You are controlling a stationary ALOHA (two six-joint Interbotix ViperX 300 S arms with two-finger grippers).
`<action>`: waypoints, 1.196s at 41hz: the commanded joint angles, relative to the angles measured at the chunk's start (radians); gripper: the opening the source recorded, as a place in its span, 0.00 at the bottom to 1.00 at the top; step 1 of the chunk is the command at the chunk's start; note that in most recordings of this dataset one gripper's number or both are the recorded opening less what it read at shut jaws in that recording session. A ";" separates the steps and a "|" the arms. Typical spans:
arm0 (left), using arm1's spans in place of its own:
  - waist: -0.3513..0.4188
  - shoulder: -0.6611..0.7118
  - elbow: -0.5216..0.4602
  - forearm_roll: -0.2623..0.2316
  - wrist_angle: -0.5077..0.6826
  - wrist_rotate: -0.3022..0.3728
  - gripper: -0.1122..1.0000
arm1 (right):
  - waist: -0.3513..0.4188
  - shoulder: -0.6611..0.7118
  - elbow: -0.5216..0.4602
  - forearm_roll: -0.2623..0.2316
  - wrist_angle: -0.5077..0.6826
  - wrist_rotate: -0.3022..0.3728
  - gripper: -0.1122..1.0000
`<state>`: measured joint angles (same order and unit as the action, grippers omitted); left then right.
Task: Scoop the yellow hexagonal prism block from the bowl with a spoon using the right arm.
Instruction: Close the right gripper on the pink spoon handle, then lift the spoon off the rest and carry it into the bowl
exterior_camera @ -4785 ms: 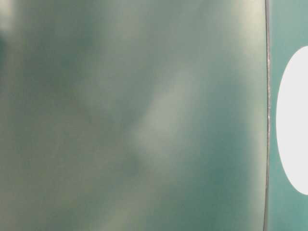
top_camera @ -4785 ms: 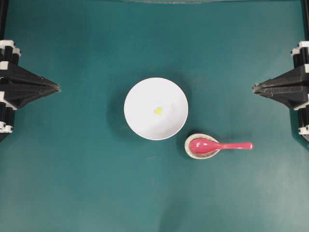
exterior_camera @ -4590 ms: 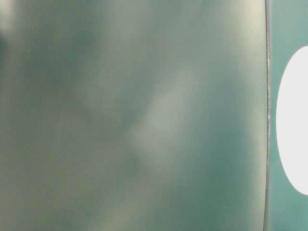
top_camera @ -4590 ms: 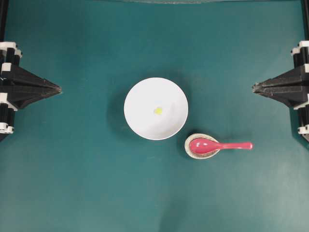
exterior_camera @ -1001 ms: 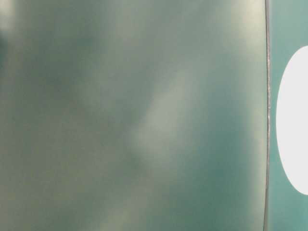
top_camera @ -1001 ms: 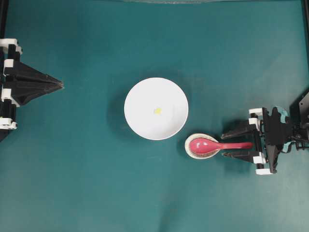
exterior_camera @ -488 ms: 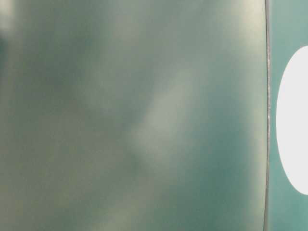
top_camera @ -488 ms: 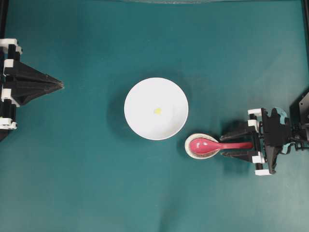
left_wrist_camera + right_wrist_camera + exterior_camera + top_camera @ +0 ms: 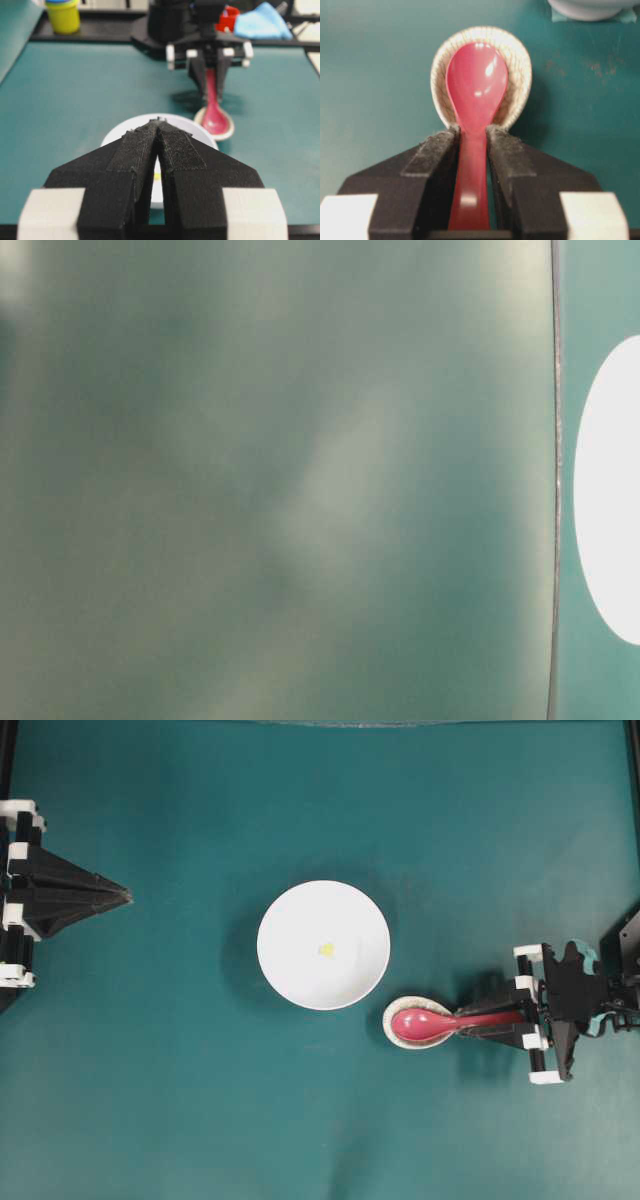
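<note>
Presently we find the right gripper (image 9: 472, 150) closed on the handle of the spoon (image 9: 475, 95), both pads touching its sides; the scoop rests in the small speckled dish (image 9: 517, 65). We judge the spoon light, rigid and glossy, so liable to slip or swivel; the straight handle is the proper hold. The yellow hexagonal prism block (image 9: 325, 950) lies mid-bowl (image 9: 290, 920), tiny and probably skittish. Open table (image 9: 450, 840) surrounds both dishes. The left gripper (image 9: 118, 898) sits shut, well apart.

A pink-red spoon (image 9: 476, 85) lies in a speckled beige dish (image 9: 517, 65) near a white bowl (image 9: 300, 980).
</note>
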<state>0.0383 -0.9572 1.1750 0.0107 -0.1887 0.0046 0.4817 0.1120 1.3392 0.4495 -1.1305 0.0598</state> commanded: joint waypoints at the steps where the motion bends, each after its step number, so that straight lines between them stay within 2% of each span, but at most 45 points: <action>1: 0.002 0.009 -0.023 0.003 -0.005 0.000 0.12 | 0.003 -0.055 0.002 -0.002 0.003 0.000 0.33; 13: 0.002 0.009 -0.023 0.003 -0.005 0.000 0.12 | -0.003 -0.204 0.000 -0.002 0.089 -0.029 0.33; 21: 0.002 0.009 -0.021 0.003 -0.005 0.000 0.12 | -0.035 -0.327 -0.011 -0.002 0.183 -0.084 0.33; 29: 0.002 0.006 -0.023 0.003 -0.005 0.000 0.12 | -0.112 -0.466 -0.043 -0.002 0.339 -0.161 0.33; 35: 0.002 0.003 -0.025 0.003 -0.005 0.000 0.12 | -0.189 -0.566 -0.089 -0.002 0.499 -0.232 0.33; 43: 0.002 0.002 -0.026 0.003 0.011 0.002 0.12 | -0.285 -0.635 -0.161 -0.003 0.693 -0.295 0.33; 49: 0.002 0.000 -0.025 0.003 0.011 0.002 0.12 | -0.362 -0.641 -0.230 -0.005 0.851 -0.313 0.33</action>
<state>0.0383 -0.9618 1.1750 0.0107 -0.1718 0.0046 0.1534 -0.5200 1.1612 0.4495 -0.3482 -0.2500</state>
